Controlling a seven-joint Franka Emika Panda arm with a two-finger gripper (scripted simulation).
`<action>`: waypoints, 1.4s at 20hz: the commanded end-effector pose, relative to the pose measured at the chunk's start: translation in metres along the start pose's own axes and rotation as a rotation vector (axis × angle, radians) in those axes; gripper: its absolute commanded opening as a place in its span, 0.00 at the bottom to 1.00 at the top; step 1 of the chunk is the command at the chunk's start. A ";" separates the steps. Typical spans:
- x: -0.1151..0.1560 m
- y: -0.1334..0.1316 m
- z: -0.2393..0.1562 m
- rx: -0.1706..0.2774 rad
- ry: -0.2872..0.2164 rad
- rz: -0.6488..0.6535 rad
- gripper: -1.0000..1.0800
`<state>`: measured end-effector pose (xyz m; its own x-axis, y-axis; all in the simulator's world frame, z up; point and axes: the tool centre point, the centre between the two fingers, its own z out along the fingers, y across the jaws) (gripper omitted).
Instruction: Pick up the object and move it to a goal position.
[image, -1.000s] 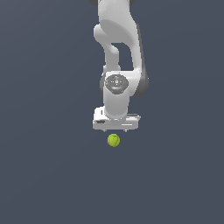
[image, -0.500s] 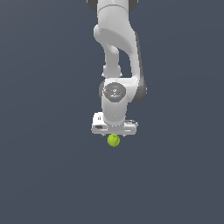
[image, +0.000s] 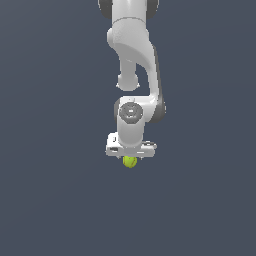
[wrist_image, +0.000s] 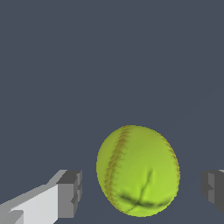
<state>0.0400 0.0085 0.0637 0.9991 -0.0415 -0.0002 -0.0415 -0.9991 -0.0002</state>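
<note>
The object is a small yellow-green ball (image: 130, 162) with curved seam lines, resting on the dark grey floor. In the exterior view my white gripper (image: 130, 159) sits right over it and hides its upper part. The wrist view shows the ball (wrist_image: 138, 170) large, between the two grey finger pads (wrist_image: 70, 193), with a gap of floor on each side of it. The gripper (wrist_image: 142, 190) is open and straddles the ball without touching it.
A plain dark grey floor (image: 60, 200) spreads all around the ball. The white arm (image: 135, 60) rises straight above the gripper. No other objects show.
The arm has come down. The gripper, which hung above the ball a second ago, now has its fingers lowered around it. The ball has not moved.
</note>
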 end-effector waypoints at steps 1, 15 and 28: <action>0.000 0.000 0.013 0.000 0.000 0.001 0.96; 0.001 0.000 0.022 0.000 0.000 0.001 0.00; 0.009 -0.001 -0.011 0.000 0.000 0.001 0.00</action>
<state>0.0457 0.0090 0.0649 0.9991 -0.0427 -0.0031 -0.0427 -0.9991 0.0002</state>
